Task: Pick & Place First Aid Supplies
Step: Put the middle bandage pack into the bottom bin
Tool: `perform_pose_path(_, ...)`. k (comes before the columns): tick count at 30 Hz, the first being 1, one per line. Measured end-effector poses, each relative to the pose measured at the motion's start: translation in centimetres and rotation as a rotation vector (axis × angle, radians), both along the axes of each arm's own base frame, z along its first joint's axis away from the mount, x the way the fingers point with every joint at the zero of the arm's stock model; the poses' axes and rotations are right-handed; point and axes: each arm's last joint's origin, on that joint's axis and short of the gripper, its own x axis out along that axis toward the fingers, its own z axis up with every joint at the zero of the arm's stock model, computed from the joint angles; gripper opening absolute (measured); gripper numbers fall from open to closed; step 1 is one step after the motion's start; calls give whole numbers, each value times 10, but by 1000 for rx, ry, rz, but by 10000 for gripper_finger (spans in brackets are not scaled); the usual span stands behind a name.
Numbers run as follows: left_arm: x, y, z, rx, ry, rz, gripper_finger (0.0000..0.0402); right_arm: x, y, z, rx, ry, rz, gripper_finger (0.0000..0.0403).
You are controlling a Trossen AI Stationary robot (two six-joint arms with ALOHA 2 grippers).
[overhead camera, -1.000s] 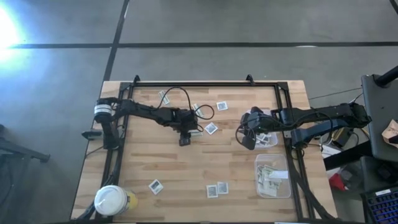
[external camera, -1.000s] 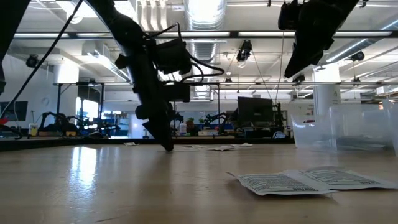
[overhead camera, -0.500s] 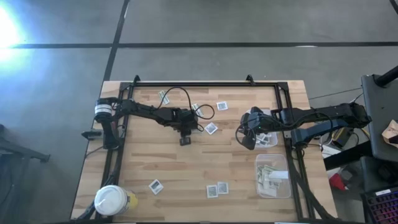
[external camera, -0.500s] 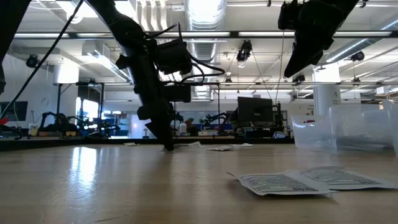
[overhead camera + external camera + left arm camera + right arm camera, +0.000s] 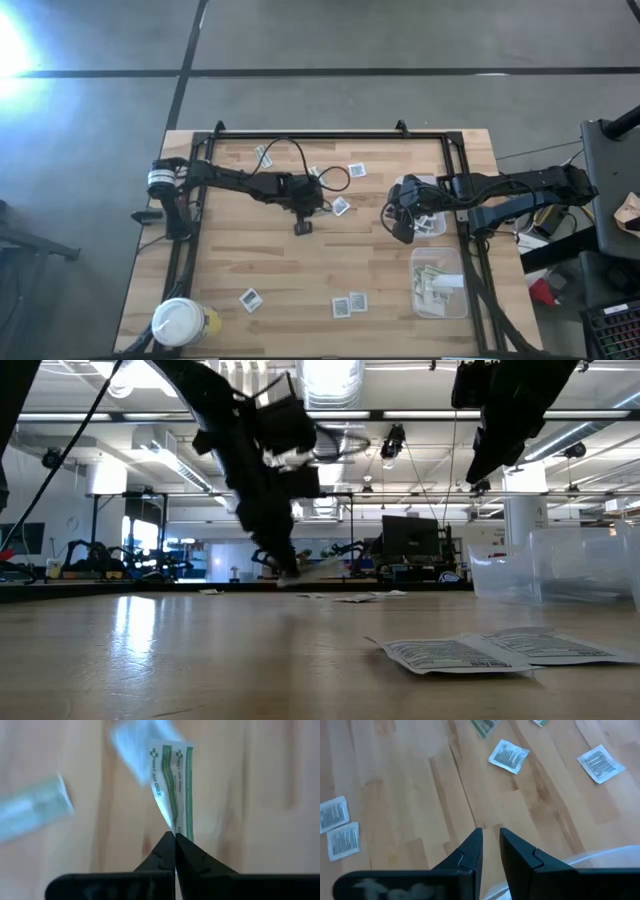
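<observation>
The left gripper (image 5: 175, 837) was above the middle of the desk (image 5: 300, 270), its fingers (image 5: 160, 852) pinched fully together on the end of a green-and-white strip (image 5: 177, 790), which stood up from their tips clear of the wood. The right gripper (image 5: 489, 842) hung over the upper tub (image 5: 432, 215) at the desk's right side, fingers (image 5: 470, 852) a narrow gap apart and holding nothing. That tub held a few white packets (image 5: 430, 226). The lower tub (image 5: 438, 282), nearer the front edge, held a loose pile of pale strips (image 5: 432, 288). Square packets (image 5: 350, 303) lay scattered on the bare desk: three near the front and several at the back near the left arm. A white-lidded jar (image 5: 180, 322) stood at the front left corner
</observation>
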Motion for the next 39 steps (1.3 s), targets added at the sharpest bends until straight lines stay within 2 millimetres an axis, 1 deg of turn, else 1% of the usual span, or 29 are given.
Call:
perform_pose_path(2, 7, -5, 9, 10, -64, -13, 1, 0, 0, 1, 0, -8, 0, 58)
perform_pose_path(6, 18, -20, 16, 20, -173, -43, 1, 4, 0, 1, 6, -42, -6, 56)
perform_pose_path(9, 26, -28, 23, 41, -284, -19, 0, 9, 0, 0, -7, -60, 12, 64)
perform_pose_path(15, 33, -39, 32, 163, -395, 60, 0, 20, 1, 1, -29, -134, 41, 104)
perform_pose_path(20, 38, -43, 38, 184, -485, 73, 0, 31, 1, 2, -53, -207, 49, 148)
perform_pose_path(25, 42, -48, 40, 204, -527, 48, 0, 41, 0, -2, -94, -231, 17, 186)
perform_pose_path(29, 42, -47, 41, 207, -535, 52, 0, 42, -3, -1, -154, -223, -37, 206)
perform_pose_path(34, 42, -48, 41, 208, -536, 50, 0, 42, -5, 0, -159, -226, -50, 216)
perform_pose_path(39, 45, -48, 46, 226, -588, 37, 0, 45, -8, -4, -176, -210, -71, 212)
